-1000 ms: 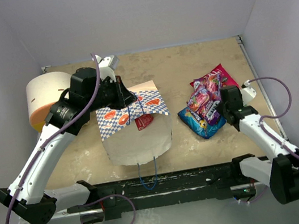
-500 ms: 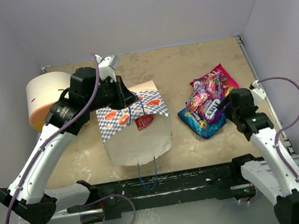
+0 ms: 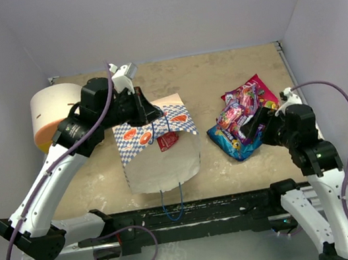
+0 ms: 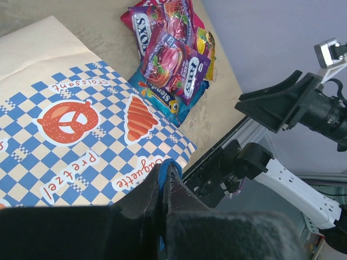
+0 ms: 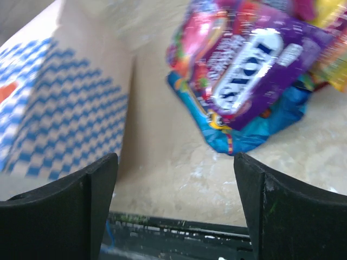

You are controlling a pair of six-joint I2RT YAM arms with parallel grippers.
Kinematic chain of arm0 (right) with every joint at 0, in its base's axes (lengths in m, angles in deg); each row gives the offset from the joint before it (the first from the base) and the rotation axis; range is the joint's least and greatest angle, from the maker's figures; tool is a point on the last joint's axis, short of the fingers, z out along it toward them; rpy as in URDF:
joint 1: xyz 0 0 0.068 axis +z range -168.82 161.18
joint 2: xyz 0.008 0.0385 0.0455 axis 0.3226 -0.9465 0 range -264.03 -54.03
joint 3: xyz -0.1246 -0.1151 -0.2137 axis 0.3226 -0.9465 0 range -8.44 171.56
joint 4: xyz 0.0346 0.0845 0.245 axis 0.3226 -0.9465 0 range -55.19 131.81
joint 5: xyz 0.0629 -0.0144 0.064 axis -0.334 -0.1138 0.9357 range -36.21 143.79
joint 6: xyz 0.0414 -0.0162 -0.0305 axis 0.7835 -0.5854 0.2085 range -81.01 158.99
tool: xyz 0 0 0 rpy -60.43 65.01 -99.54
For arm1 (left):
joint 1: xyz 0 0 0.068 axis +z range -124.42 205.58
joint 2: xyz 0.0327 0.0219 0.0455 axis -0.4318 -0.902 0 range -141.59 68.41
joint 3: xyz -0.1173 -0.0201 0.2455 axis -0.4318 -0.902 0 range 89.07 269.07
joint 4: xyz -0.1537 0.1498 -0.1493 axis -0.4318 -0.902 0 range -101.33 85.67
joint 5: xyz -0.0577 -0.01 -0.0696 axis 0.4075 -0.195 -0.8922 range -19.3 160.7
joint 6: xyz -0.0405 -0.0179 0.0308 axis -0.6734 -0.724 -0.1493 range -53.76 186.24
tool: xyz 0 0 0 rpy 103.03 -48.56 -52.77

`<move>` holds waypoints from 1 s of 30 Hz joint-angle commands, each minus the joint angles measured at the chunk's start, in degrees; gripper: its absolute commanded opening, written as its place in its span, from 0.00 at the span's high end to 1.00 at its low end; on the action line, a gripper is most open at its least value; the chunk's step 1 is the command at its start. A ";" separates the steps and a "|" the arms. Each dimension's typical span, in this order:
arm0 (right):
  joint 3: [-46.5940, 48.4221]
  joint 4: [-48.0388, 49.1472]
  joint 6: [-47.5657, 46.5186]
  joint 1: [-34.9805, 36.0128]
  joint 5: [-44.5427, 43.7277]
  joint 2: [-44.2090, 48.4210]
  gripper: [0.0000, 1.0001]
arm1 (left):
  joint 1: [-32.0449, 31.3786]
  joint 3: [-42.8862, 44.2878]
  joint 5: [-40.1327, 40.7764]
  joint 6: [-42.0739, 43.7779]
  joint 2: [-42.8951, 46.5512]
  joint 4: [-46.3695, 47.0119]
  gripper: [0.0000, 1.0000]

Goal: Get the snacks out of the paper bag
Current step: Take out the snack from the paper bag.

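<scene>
Pinching paper bag [image 4: 81, 130] handle: left tool [image 4: 165, 172] clenched | right tool [image 3: 252, 129] released, empty, beside snacks [image 3: 241, 113] on table [image 3: 231, 73]

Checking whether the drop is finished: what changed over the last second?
The right gripper opened at the snacks and rose as its arm swung. The left gripper stayed shut on the paper bag. Neither the paper bag nor the snacks moved.
</scene>
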 commanded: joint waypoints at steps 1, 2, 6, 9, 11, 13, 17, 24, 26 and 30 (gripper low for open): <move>5.58 3.55 -12.65 -0.15 18.83 0.01 0.07 | 0.10 1.34 -0.97 -0.36 0.81 2.08 1.00; 6.37 4.31 -13.45 -0.15 21.19 -0.39 0.04 | 0.12 1.37 -1.10 -0.29 0.69 2.00 1.00; 10.62 5.82 -15.30 -0.07 29.39 -4.43 0.00 | 0.08 1.56 -0.91 -0.57 0.47 1.48 1.00; 13.16 8.03 -16.21 0.84 32.42 -6.23 0.00 | 0.07 1.58 -0.44 -1.15 0.72 1.72 1.00; 13.49 10.78 -15.70 2.72 33.05 -6.76 0.00 | 0.06 2.14 -0.41 -1.54 0.51 1.90 1.00; 13.56 12.75 -15.25 6.53 32.51 -8.18 0.00 | 0.11 2.99 -0.32 -1.61 0.06 1.81 1.00; 15.00 15.28 -15.84 22.60 20.98 -12.42 0.00 | 0.13 6.08 0.06 -0.53 -1.59 0.74 1.00; 16.45 22.04 -21.63 47.87 3.18 -20.26 0.00 | 0.18 9.84 1.15 1.63 -3.02 -1.40 1.00; 15.90 25.11 -25.59 53.59 -0.18 -22.73 0.00 | 0.16 10.43 1.28 2.20 -3.23 -2.03 1.00; 12.39 34.51 -35.99 63.25 -8.96 -26.59 0.00 | 0.30 11.62 1.80 3.59 -3.60 -3.46 1.00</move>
